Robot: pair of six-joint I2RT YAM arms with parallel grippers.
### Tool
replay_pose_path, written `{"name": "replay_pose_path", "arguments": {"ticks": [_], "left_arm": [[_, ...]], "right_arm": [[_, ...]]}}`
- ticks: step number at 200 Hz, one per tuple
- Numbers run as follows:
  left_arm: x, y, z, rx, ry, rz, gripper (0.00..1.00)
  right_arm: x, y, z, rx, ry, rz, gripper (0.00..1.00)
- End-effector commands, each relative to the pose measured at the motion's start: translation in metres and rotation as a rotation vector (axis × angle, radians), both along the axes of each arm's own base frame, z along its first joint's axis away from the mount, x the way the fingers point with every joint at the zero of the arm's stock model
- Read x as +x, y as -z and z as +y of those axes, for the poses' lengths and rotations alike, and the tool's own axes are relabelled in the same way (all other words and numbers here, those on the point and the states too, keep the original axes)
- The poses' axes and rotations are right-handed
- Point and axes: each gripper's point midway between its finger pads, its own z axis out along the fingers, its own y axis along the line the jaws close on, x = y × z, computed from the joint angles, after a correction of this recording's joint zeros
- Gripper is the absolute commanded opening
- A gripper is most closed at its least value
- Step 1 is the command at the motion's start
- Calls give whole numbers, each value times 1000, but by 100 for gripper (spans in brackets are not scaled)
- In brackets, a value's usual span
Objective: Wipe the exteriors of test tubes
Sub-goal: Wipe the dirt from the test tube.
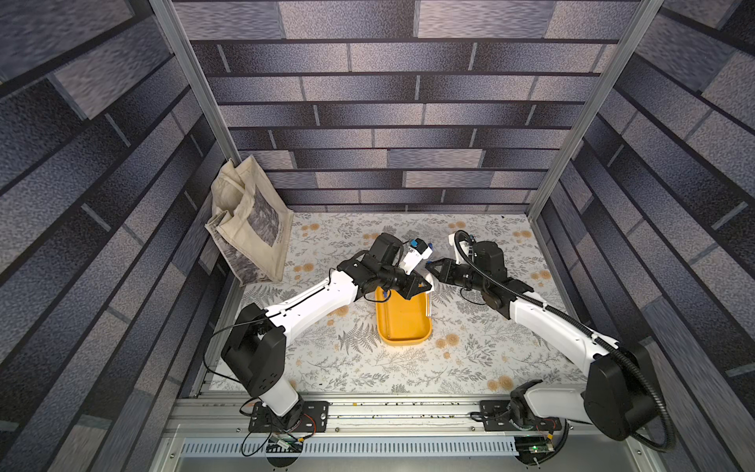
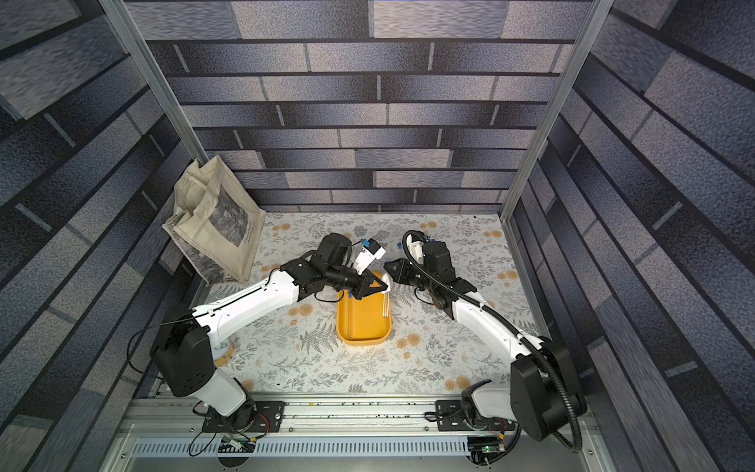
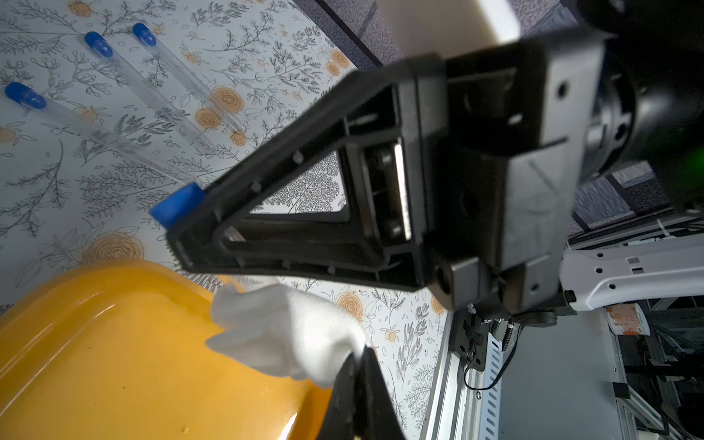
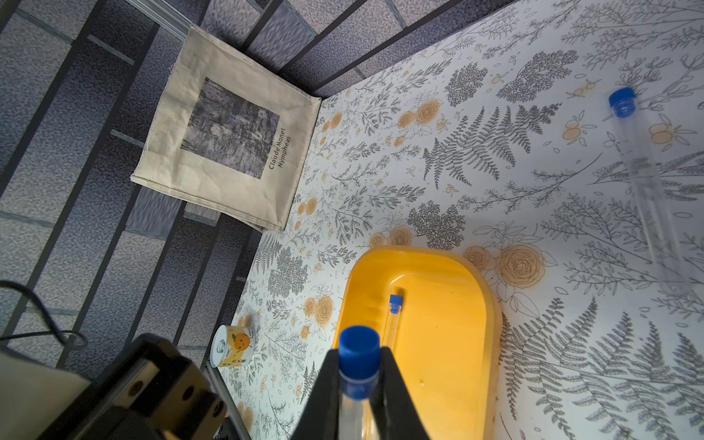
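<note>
Both sets of jaws are squeezed tight. The left jaws pinch a white cloth (image 3: 282,331). The left wrist view shows it bunched up just over one end of the yellow tray (image 3: 95,343). The right jaws grip one test tube (image 4: 360,348) right by its blue cap. The two sets of jaws sit very close together, above the far end of the tray. I cannot tell if the cloth touches the held tube, because the right jaws block that spot.

The right wrist view shows a second test tube (image 4: 394,308) lying inside the tray by one long wall. The left wrist view does not show that one. It shows three more test tubes (image 3: 98,44) (image 3: 24,95) (image 3: 144,34) lying side by side on the flowery table (image 3: 57,198), outside the tray. The right wrist view catches just one of these, and its round end is blurry.

In both top views the tubes on the table are mostly hidden behind the arms. There the held tube (image 1: 428,306) looks like a thin pale line over the right side of the tray.

A cloth tote bag (image 4: 228,133) leans in the far left corner. A small can (image 4: 232,344) stands by the left edge of the table. In a top view the left arm covers most of the can (image 2: 224,351).
</note>
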Motion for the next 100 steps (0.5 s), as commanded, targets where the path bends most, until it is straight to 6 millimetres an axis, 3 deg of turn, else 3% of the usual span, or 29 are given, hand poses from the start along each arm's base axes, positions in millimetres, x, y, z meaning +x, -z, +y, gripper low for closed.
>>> {"name": "replay_pose_path", "arguments": {"ticks": [1,44,100], "left_arm": [[-16,0,6,-2,11,-1,2],[-39,14,5,15,27,34,2],[-93,30,1,81,122,64,2]], "right_arm": [[3,-8,2,-14,3,-20,10],[11,-11,4,-18,5,-29,10],[21,-12,6,-45,12,-36,10]]}}
